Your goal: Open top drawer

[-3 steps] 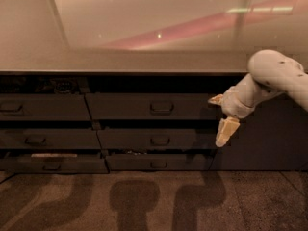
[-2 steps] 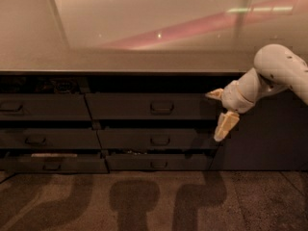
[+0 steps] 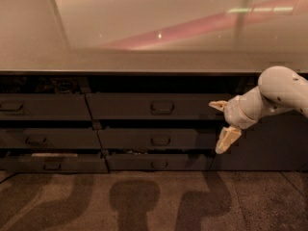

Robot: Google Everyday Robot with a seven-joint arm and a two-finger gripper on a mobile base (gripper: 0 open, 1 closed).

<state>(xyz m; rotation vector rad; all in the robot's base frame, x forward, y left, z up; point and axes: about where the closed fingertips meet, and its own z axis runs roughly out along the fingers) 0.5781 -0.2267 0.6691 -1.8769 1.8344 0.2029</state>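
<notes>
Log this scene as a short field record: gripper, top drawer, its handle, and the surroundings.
gripper: open, empty, at the right end of the top drawer's front
top drawer: dark grey, wide flat front just under the counter
handle: small protruding one at the centre of the front, left of the gripper, not gripped
counter: pale glossy top above the drawers
middle drawer: directly below, same kind of handle
left column of drawers: three dark fronts
task state: handle not yet taken

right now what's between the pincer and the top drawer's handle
Only bare drawer front, in the camera view; the open pincer hangs at the right end of the top drawer, off its handle.
</notes>
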